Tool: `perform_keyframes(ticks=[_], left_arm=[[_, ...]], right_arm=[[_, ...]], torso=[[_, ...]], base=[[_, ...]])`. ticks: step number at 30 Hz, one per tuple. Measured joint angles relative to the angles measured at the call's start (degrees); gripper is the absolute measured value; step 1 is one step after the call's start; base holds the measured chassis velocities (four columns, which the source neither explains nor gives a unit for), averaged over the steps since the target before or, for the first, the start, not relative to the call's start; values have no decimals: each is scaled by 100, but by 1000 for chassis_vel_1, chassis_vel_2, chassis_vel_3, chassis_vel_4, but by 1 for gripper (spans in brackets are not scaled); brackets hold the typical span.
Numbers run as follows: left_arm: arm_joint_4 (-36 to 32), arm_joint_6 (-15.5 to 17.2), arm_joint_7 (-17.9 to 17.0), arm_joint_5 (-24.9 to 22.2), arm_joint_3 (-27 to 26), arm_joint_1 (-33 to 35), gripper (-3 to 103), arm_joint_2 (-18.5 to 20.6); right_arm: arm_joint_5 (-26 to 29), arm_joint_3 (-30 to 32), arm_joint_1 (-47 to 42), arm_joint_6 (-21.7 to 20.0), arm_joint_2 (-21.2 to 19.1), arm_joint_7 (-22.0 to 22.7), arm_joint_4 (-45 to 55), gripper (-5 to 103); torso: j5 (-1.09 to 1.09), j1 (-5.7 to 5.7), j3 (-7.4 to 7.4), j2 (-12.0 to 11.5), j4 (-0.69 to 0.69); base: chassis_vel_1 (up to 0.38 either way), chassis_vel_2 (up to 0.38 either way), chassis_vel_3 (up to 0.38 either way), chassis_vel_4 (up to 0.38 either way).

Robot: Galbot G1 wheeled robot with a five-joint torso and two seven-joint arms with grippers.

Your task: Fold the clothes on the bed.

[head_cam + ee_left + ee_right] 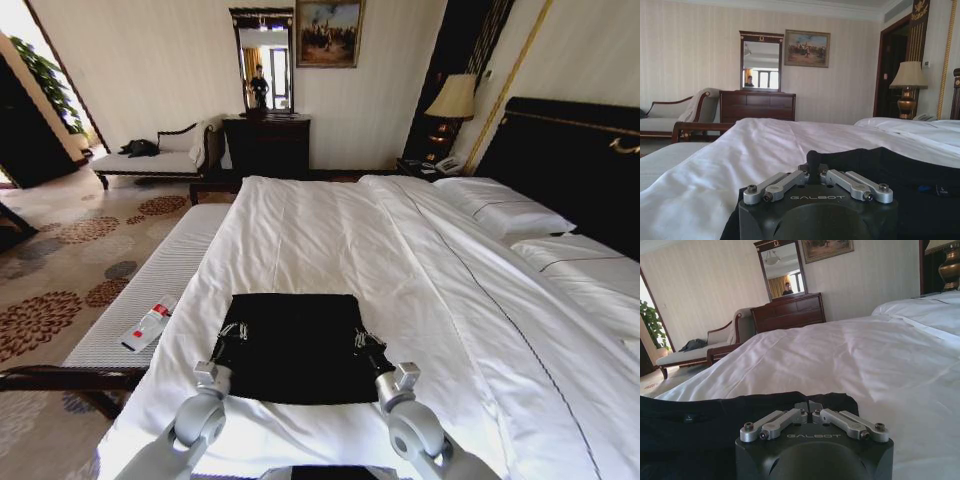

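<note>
A black garment (295, 345) lies flat as a rectangle on the near end of the bed (310, 225), which has white sheets. My left gripper (232, 338) is at the garment's left edge and my right gripper (366, 343) at its right edge. In the left wrist view, the left gripper (813, 171) is shut, with the black garment (900, 170) bunched up at its tips. The right wrist view shows the right gripper (809, 407) shut on the edge of the black garment (700, 425). The fingertips themselves are hidden in the fabric.
A light upholstered bench (150, 290) runs along the bed's left side with a white and red object (148, 326) on it. Pillows (505, 212) lie at the right by the dark headboard. A dark dresser (268, 145), a chaise (150, 160) and a lamp (455, 97) stand behind.
</note>
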Motion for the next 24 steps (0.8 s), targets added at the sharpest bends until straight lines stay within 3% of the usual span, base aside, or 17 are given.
perform_keyframes(ticks=[24], left_arm=[[-64, -126, 45, 328, 16, 740, 2, 160]], right_arm=[[-459, -52, -615, 315, 240, -164, -225, 0]], torso=[[1, 0, 0, -1, 0]], base=[[0, 0, 0, 0]])
